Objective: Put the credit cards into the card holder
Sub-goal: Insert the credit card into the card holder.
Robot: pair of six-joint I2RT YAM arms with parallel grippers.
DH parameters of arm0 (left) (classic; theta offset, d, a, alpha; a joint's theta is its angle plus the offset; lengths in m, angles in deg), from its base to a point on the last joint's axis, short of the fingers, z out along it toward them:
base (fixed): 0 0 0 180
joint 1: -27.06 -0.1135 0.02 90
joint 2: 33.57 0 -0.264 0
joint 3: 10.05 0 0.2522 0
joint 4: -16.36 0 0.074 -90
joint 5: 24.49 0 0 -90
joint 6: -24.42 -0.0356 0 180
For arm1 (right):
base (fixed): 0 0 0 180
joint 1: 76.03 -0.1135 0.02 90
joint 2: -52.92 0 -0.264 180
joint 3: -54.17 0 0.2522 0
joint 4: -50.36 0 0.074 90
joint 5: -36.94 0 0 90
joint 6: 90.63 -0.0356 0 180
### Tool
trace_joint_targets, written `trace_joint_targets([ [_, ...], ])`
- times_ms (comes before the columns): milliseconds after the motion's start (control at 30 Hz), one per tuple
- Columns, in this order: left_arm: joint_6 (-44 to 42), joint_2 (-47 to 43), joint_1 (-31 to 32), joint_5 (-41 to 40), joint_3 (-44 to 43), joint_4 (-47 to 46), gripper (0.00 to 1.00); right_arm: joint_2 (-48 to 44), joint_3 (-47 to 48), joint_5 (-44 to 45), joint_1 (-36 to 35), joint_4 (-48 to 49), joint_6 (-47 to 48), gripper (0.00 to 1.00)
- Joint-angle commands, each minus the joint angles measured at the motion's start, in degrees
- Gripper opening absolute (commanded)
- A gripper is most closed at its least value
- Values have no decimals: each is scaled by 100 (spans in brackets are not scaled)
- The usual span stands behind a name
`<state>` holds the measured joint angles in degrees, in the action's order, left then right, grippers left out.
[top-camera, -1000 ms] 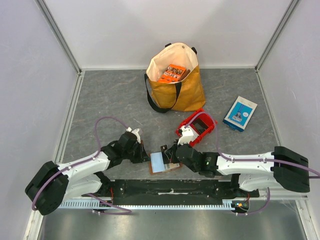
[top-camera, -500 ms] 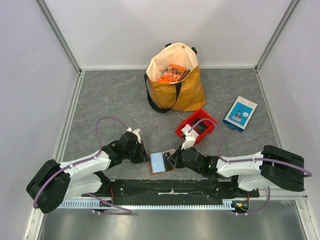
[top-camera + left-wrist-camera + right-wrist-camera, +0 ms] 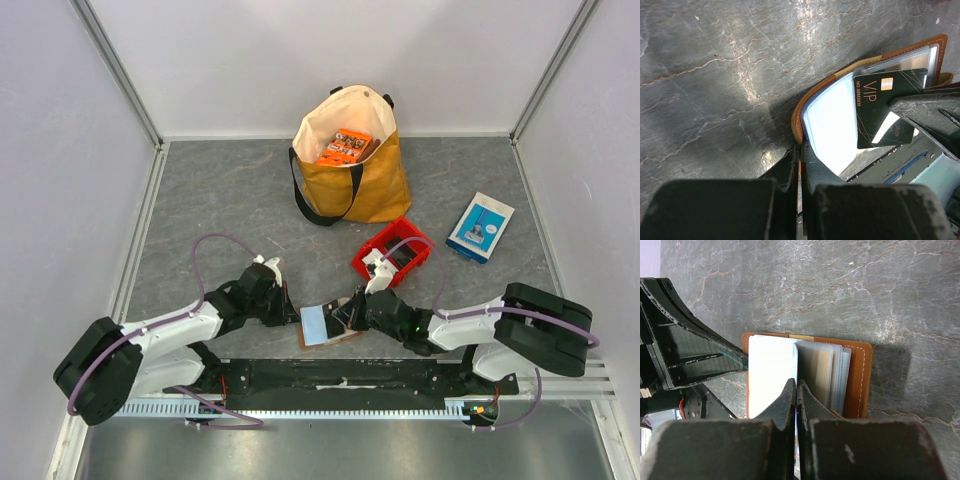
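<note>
The brown card holder [image 3: 335, 338] lies open on the table's near edge between my two grippers. A pale blue card [image 3: 316, 322] sits in its left side. My left gripper [image 3: 297, 318] is shut on the holder's left cover edge [image 3: 799, 131]. My right gripper [image 3: 343, 315] is shut on a dark grey VIP card [image 3: 885, 107] and holds it edge-down over the holder's clear sleeves [image 3: 822, 371]. In the right wrist view the card shows only as a thin line between the shut jaws [image 3: 796, 390]. The holder's orange-brown cover [image 3: 861, 380] lies to the right of the sleeves.
A tan tote bag [image 3: 372, 175] with orange packets [image 3: 345, 146] stands at the back. A red plastic bin [image 3: 395, 255] sits just behind my right gripper. A blue-and-white box [image 3: 480, 227] lies at the right. The table's near rail runs right below the holder.
My right arm has moved down toward the holder, bringing the dark card over the sleeves. The left gripper has kept its hold on the cover.
</note>
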<state>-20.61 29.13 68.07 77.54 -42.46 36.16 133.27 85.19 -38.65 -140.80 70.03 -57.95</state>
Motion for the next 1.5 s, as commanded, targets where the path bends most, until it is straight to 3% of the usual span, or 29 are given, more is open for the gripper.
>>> trace_joint_targets([
  [0,-6,76,21,-87,20,-182,2,261,-56,-254,44,287,-16,0],
  [333,64,6,21,-201,20,-139,2,349,-205,-729,35,323,-437,0],
  [667,161,-38,21,-351,20,11,2,-222,15,-168,26,-1250,-780,0],
  [1100,152,-73,21,-254,11,-33,2,630,234,-800,-35,-496,-816,0],
  [1267,161,-117,29,-271,28,-24,2,630,392,-791,-53,-758,-913,0],
  [1467,144,-161,29,-254,37,11,2,157,709,-204,-71,-1926,-474,29],
])
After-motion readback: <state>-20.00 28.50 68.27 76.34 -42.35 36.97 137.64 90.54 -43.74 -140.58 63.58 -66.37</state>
